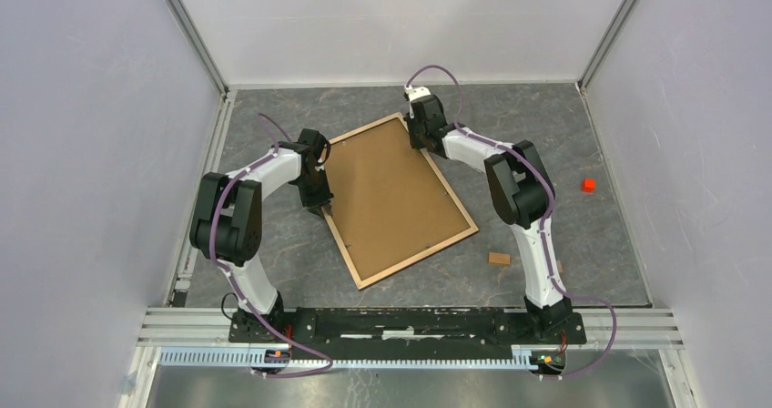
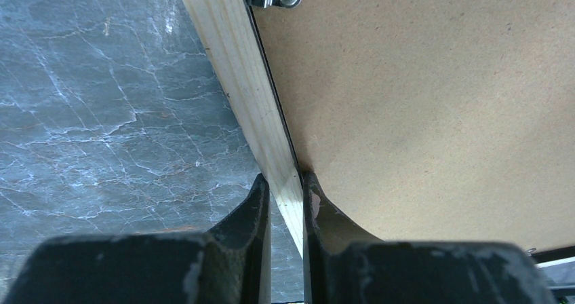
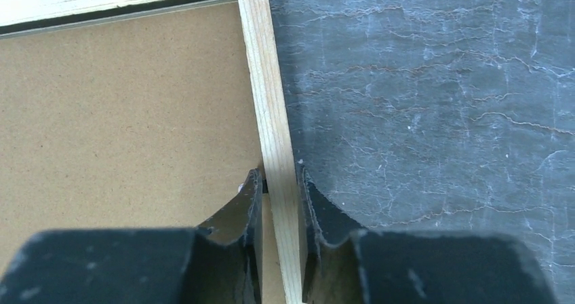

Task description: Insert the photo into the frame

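Black L hand [image 1: 320,206] comes in from the desk's [image 1: 546,126] left side, arm folded w/ elbow high, clenched on the frame's [image 1: 419,258] left rail. R hand [image 3: 280,175] straddles the right rail nr the far corner, fingers hugging the wood; can't tell if pinching. Frame lies skewed mid-desk, back up, w/ room to every desk edge. Brown board [image 1: 391,198] sits inside it. Red cube [image 1: 588,185] nr right edge.

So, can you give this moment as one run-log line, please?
frame: on table, backing board up | left pincer: shut on frame edge | right pincer: astride opposite edge, grip unclear | photo: unseen
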You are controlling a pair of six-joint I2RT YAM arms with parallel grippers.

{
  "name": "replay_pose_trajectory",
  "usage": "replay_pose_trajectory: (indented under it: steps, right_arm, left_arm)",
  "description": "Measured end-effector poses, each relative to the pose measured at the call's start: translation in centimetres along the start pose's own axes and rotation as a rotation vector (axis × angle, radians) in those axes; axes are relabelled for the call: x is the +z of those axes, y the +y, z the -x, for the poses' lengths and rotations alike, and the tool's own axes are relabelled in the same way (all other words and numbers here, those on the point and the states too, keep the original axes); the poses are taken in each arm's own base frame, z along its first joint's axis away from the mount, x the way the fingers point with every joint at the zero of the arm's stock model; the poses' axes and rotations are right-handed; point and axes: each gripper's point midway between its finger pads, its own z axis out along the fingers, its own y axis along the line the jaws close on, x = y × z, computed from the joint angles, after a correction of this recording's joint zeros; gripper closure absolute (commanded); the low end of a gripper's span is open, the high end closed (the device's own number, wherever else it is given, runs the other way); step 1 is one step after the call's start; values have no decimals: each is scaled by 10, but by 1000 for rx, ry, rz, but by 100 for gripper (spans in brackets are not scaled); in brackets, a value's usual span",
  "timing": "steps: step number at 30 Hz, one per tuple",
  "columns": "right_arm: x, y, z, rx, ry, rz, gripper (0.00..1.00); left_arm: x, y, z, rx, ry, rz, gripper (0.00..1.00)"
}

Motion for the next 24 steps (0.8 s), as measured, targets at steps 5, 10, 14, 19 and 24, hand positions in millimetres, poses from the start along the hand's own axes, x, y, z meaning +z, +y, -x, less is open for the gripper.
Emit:
replay_pose_trajectory:
  steps: [5,10,14,19,24]
  right_arm:
    - [0,-1,1,-5,2,-2,97]
    - [0,-1,1,-14,3,3,84]
    - [-1,2,2,-8,-4,15,59]
    - [-9,1,-8,-10,-3,26,35]
    - [-43,-17,-32,-54,24,-34,17]
  left_arm:
    - [0,0,0,3,-1,0,98]
    - [0,0,0,5,-1,0,98]
    - [0,0,0,5,-2,2,97]
    - [0,0,1,8,-5,6,80]
    - [-3,-5,3,72,-29,-31,45]
